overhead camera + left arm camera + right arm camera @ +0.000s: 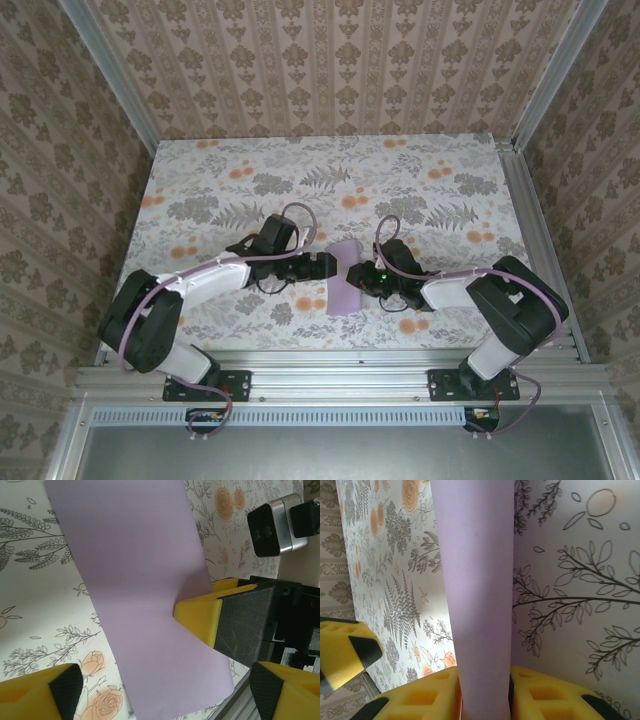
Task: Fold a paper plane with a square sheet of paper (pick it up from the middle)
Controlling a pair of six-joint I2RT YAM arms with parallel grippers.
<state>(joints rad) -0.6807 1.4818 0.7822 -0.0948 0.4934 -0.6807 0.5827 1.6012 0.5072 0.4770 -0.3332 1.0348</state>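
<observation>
You're early in the folding, I'd judge. The sheet [345,278], bent along a middle crease, sits near the table's [200,170] front, pinched in your right claw [485,695]. Your left claw [167,692] gapes beside it. Next, close left squarely on the crease.

No legible text or markings anywhere

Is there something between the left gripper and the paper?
Nothing visible does. The left gripper is open, with the paper directly before it. The right gripper pinches the paper from the opposite side, not across the path.
</observation>
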